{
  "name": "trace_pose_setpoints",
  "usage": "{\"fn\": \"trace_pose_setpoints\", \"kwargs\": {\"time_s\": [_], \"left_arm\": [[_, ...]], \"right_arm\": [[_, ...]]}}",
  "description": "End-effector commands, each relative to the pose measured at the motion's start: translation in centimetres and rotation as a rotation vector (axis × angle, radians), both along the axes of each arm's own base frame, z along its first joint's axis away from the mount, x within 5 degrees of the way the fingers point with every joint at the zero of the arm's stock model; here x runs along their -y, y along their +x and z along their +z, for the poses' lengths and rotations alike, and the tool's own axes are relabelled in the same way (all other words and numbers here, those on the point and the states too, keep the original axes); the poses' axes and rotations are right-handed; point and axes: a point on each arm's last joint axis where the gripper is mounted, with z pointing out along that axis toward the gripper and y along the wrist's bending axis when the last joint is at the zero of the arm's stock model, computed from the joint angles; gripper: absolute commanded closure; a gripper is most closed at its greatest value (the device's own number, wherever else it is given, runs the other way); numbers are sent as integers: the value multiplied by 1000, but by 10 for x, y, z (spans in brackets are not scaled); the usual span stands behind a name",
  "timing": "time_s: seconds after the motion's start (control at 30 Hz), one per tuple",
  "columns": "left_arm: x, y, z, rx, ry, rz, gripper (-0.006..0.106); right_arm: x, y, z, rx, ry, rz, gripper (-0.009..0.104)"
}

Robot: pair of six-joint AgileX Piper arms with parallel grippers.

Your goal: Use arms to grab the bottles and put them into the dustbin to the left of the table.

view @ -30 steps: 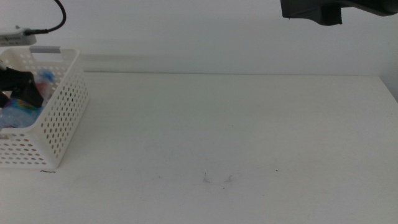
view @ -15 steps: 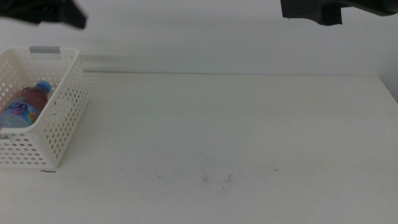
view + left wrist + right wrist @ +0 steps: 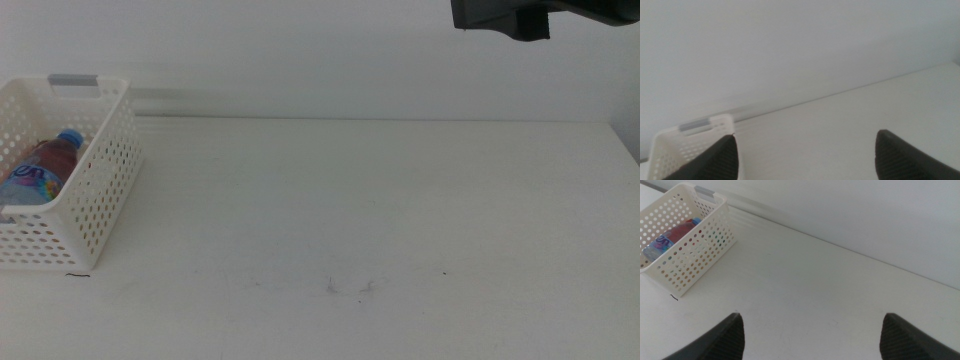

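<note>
White table (image 3: pixel 380 210), plain pale wall behind. Dustbin (image 3: pixel 100 190) sits at table's left end, grey handle strip (image 3: pixel 75 80) on far rim. Inside: water bottle (image 3: pixel 40 178) w/ blue cap and label lying tilted, something red beside it; other contents can't be made out. Left gripper (image 3: pixel 805 155) raised near the bin, jaws wide apart, holding nothing. Right gripper (image 3: pixel 810 330) high over table, well apart from bin, jaws spread wide, empty. A few faint scuff marks (image 3: pixel 350 288) near front edge.

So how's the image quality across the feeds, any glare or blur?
Middle view: even, flat light, sharp, bottles legible inside the dustbin. Left wrist view: soft, hazy, dustbin blurry. Right wrist view: sharp on the dustbin; pincer tips blurred.
</note>
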Motion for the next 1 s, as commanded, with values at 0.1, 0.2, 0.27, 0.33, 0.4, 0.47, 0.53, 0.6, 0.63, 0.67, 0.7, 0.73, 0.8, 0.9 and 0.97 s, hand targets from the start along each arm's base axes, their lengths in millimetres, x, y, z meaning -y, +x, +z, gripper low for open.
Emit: {"fn": "trace_pose_setpoints", "kwargs": {"time_s": [0.1,0.2,0.27,0.33,0.4,0.47,0.53,0.6,0.63,0.67,0.7,0.73,0.8,0.9,0.97], "left_arm": [[-6,-11,2,45,-27,40,7],[-6,-13,2,47,-36,36,7],[-6,-13,3,49,-36,36,7],[-6,-12,2,53,-29,40,7],[-5,-11,0,42,-31,35,7],[-2,-6,-9,15,-43,24,7],[1,1,-25,21,-65,14,7],[1,0,-43,94,-99,15,7],[0,-1,-56,138,-114,19,7],[0,-3,-70,179,-134,21,7],[-1,-4,-83,211,-145,24,7],[-2,-5,-99,246,-149,29,7],[-4,-9,-130,301,-164,35,7],[-11,-25,-182,288,-157,54,7],[-17,-38,-211,259,-158,84,7]], "right_arm": [[0,-1,2,13,3,5,4],[0,-1,2,13,3,5,4],[0,-1,2,13,3,5,4],[0,-1,2,13,3,5,4],[0,-1,1,12,2,5,4],[-2,1,-3,30,12,3,4],[6,3,-7,103,78,-27,4],[16,2,-15,208,184,-73,4],[23,-1,-23,253,232,-101,4],[30,-4,-32,287,253,-123,4],[38,-10,-46,318,264,-151,4],[47,-17,-62,340,254,-172,4],[61,-34,-100,338,186,-193,4],[79,-70,-148,300,104,-193,4],[90,-94,-169,338,46,-189,4]]}}
